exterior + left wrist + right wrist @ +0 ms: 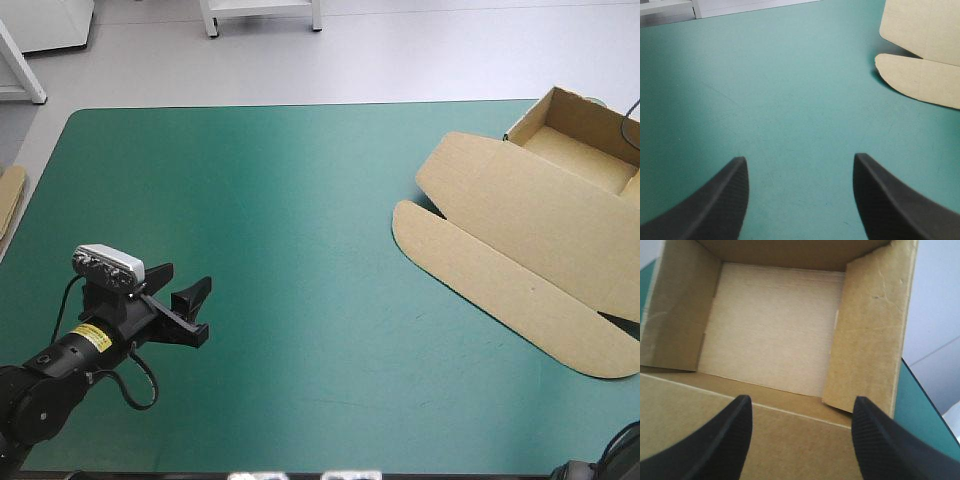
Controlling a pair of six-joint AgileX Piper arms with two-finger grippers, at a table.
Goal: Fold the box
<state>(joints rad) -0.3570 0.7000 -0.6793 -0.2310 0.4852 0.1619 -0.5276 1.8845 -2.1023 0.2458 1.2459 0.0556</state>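
Left claw [188, 280] stands with its two black fingers apart and holds nothing; it hangs over the bare teal-green cover [300, 200] near the table's near left corner. In its own view we see this claw [800, 159] from behind, with only cover between the fingers. Far ahead and to one side we see the rounded flap [920, 82] of the brown box [925, 30]. This view does not show us the tray.

From above we see most of the box [540, 230] at the table's far right corner. It is well apart from the left claw. The tray [580, 135] is open with its walls up, and the lid [545, 215] lies flat toward the table's middle.

Only the right wrist view shows the right claw [801, 399]. Its fingers are also apart and empty. The lid [790, 445] lies between them, and ahead we look into the tray [770, 325].

At the table's left edge we see more board [8, 195]. Beyond the far edge is grey floor [400, 50].
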